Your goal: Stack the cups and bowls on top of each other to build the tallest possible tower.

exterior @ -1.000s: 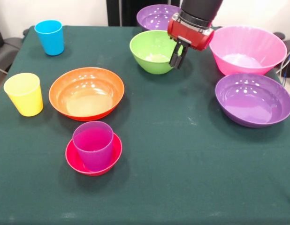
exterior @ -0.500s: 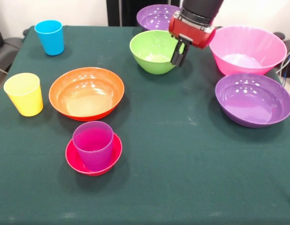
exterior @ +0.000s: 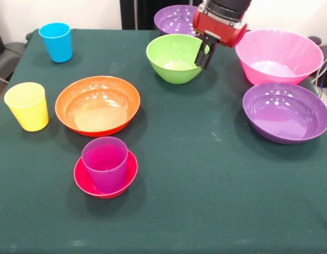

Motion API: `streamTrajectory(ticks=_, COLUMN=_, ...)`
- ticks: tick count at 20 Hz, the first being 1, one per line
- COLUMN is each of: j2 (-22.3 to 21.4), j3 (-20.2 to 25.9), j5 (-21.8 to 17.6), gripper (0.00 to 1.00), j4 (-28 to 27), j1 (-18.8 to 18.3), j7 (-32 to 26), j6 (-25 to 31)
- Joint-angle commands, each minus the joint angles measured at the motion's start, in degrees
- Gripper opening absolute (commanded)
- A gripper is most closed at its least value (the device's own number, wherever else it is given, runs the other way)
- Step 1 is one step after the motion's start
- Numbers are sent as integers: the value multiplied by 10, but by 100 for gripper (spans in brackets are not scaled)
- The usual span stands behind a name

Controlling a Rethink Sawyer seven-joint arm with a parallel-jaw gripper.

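Standing so far is only a two-piece tower point(exterior: 105, 168) — the purple cup point(exterior: 105, 163) is sitting upright inside the small red bowl point(exterior: 84, 181) near the front of the desk point(exterior: 206, 185). Everything else is waiting to be stacked, so by my reading most of the task is lying ahead. The hand point(exterior: 203, 59) is hanging at the right rim of the lime green bowl point(exterior: 171, 58), its dark fingers looking close together; whether they are pinching the rim I cannot tell. The wide orange bowl point(exterior: 97, 105), the big pink bowl point(exterior: 279, 55), the near purple bowl point(exterior: 286, 112) and the far purple bowl point(exterior: 174, 19) are all sitting separately and showing nothing inside. The blue cup point(exterior: 56, 42) and yellow cup point(exterior: 27, 106) are standing alone — both upright.
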Motion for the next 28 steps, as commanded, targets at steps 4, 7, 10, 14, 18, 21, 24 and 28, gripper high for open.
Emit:
streamTrajectory(ticks=4, j2=-15, j3=27, j5=0, gripper=0, j4=-32, j1=2, j7=52, j6=118)
streamTrajectory(ticks=7, j2=-19, j3=28, j5=-3, gripper=0, j4=-34, j1=1, j7=50, j6=126)
streamTrajectory(ticks=10, j2=-35, j3=25, j5=-7, gripper=0, j4=-40, j1=1, j7=44, j6=160)
streamTrajectory(ticks=14, j2=-38, j3=26, j5=-9, gripper=0, j4=-46, j1=0, j7=44, j6=170)
streamTrajectory(ticks=18, j2=-35, j3=27, j5=-9, gripper=0, j4=-46, j1=-1, j7=48, j6=165)
streamTrajectory(ticks=21, j2=-36, j3=24, j5=-9, gripper=0, j4=-45, j1=3, j7=54, j6=167)
streamTrajectory(ticks=24, j2=-34, j3=20, j5=-5, gripper=100, j4=-43, j1=9, j7=65, j6=164)
streamTrajectory(ticks=28, j2=-34, j3=23, j5=-3, gripper=100, j4=-39, j1=8, j7=68, j6=162)
